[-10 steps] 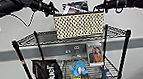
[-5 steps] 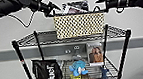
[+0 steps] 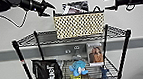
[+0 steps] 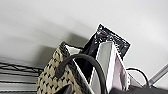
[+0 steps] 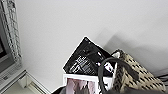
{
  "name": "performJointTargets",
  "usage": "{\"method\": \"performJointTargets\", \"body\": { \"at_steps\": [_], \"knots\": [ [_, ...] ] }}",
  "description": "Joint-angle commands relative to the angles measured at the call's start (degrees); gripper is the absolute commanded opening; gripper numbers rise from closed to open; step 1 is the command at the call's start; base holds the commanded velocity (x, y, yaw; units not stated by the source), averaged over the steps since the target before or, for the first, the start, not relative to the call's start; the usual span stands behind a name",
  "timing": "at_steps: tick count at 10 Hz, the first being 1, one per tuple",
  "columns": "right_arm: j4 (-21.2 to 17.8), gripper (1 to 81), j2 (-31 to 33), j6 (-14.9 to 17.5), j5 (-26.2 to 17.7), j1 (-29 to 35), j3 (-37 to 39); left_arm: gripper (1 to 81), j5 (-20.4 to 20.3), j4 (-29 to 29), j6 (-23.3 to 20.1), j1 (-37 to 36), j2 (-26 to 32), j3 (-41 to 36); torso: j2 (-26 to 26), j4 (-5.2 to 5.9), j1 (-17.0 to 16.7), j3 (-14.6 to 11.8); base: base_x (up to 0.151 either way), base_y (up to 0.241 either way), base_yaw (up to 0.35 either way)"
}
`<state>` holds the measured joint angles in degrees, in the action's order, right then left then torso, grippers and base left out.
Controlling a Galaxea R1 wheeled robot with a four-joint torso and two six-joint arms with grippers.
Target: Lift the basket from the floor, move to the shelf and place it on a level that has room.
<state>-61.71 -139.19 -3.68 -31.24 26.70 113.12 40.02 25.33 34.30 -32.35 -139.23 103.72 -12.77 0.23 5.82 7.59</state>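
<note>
Plain pale wall with a grey rail is seen behind the tall black metal wire shelf (image 3: 123, 50), on whose topmost wire-grid level (image 3: 44, 37) the rectangular cream woven basket (image 3: 79, 24) with its chequered weave and dark loop handles is set, upright and level, its long axis running from 9 to 3 o'clock across the tier. From the basket, the left gripper (image 3: 46, 9) is found at about 10 o'clock and the right gripper (image 3: 112, 1) at about 2 o'clock, each just clear of a top corner and apart from the rim; the left appears slightly nearer. Both grippers are spread and nothing is grasped. Glossy packets (image 3: 74, 7) are seen standing in the basket. A black "Huel" bag (image 3: 47, 72) and what seems to be a blue toy (image 3: 77, 68) are kept on the lower tier.
</note>
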Motion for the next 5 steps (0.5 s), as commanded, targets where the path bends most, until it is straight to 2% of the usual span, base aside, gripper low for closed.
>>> {"method": "performJointTargets", "body": {
  "at_steps": [1,5],
  "knots": [
    [-2.02,81.1,5.46,-0.27,0.22,9.72,-8.08,81.1,-0.55,0.95,0.15,-10.75,4.12,-6.67,0.00,0.00,0.00,0.00,0.000,0.000,0.000],
    [-2.01,81.1,16.18,-0.80,2.24,10.25,-21.43,81.1,-0.56,1.12,0.50,-11.37,15.62,-18.61,0.00,0.00,0.00,0.00,0.000,0.000,0.000]
  ]
}}
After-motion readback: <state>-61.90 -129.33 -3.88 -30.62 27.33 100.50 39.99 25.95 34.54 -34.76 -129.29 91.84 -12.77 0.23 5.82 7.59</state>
